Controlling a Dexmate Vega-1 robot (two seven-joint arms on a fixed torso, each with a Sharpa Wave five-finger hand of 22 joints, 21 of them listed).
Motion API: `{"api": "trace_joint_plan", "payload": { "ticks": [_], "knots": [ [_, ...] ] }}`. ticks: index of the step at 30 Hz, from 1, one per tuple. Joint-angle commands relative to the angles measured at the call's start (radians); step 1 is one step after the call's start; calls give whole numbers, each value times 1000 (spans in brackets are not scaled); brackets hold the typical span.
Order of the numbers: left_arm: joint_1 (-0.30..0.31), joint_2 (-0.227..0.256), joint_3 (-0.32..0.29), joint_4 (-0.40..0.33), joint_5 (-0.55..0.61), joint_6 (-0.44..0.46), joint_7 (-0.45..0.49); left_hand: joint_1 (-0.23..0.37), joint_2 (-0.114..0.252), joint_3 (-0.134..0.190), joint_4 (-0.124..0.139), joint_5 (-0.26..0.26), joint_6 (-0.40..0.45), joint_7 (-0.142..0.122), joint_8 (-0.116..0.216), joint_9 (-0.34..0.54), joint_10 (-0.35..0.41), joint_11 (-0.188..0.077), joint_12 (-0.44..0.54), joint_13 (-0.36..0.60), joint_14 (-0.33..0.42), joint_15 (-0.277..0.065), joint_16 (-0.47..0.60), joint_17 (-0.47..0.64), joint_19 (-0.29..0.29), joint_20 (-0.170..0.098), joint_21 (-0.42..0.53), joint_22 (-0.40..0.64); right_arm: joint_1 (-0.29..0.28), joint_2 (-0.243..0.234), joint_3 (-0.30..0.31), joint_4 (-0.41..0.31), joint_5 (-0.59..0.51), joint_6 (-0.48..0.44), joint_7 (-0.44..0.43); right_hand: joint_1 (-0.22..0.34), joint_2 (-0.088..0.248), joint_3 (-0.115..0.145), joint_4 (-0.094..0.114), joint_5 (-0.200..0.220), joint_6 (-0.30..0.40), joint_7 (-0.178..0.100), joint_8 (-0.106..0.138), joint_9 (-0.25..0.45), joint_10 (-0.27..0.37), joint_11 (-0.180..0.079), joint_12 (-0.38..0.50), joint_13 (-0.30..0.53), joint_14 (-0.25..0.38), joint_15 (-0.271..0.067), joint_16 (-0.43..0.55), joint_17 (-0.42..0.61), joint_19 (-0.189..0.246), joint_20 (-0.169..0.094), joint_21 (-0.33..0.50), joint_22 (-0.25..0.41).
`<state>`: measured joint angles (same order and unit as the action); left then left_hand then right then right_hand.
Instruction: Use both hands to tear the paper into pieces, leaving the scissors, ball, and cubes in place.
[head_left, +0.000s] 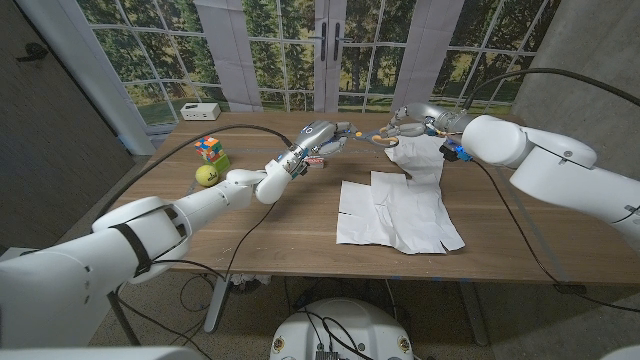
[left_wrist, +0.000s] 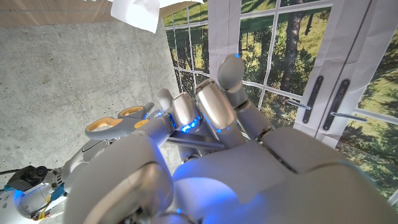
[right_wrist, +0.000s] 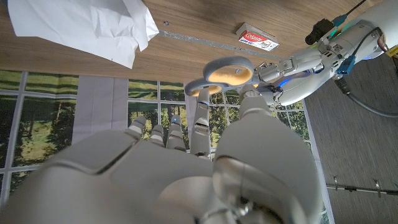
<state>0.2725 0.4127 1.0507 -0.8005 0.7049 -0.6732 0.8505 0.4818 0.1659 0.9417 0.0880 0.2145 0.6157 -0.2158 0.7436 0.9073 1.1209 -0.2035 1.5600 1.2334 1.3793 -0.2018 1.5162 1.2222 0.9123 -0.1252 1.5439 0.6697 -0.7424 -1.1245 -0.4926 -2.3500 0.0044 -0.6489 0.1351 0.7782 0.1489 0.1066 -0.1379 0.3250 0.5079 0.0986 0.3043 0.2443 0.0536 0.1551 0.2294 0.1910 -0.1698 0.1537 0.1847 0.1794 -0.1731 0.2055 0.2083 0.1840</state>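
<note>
Paper (head_left: 400, 212): white, creased, lying on the counter (head_left: 280, 215) just right of centre, with its 12 o'clock edge crumpled upward under my right robot hand (head_left: 412, 120). No separate torn pieces visible. Scissors (head_left: 381, 138): orange-lined handle loops up off the counter at 12 o'clock of the paper, between my two hands. Right wrist view puts the loops at my right fingertips, with my left robot hand (head_left: 325, 137) reaching in from 3 o'clock and its fingers around the blades. My left hand grips them, closed; cannot tell how wide my right hand is. Ball (head_left: 207, 175), yellow-green, sits well off at 9 o'clock of the paper, with the coloured cube (head_left: 209, 148) just beside it at 12 o'clock.
</note>
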Motion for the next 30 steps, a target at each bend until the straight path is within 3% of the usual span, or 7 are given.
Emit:
{"api": "trace_joint_plan", "payload": {
  "ticks": [1, 30],
  "knots": [
    [-7, -2, 8, 6, 6, -5, 11, -1, -4, 4, -6, -2, 5, -1, 4, 2, 0, -1, 6, 3, 0, -1, 0, 3, -4, -87, 0, 2, 13, 6, -20, -6, -30, -21, 14, 7, 6, 6, 0, -2, 13, -3, 10, 3, 9, 3, 6, -1, -29, -1, 4, 1, -2, 9, 0, 1],
    [1, 13, 3, -25, 24, 8, 17, -1, -5, 2, -7, -3, 7, -1, 6, -4, 2, -2, 7, 3, 1, -1, 0, 3, -3, -87, 3, 3, 54, -10, -53, -22, -129, -41, 92, 34, 5, 21, -10, 1, 60, -11, 26, 6, 55, -21, 22, -1, 10, -21, 9, -1, 34, 6, 7, -1]
  ]
}}
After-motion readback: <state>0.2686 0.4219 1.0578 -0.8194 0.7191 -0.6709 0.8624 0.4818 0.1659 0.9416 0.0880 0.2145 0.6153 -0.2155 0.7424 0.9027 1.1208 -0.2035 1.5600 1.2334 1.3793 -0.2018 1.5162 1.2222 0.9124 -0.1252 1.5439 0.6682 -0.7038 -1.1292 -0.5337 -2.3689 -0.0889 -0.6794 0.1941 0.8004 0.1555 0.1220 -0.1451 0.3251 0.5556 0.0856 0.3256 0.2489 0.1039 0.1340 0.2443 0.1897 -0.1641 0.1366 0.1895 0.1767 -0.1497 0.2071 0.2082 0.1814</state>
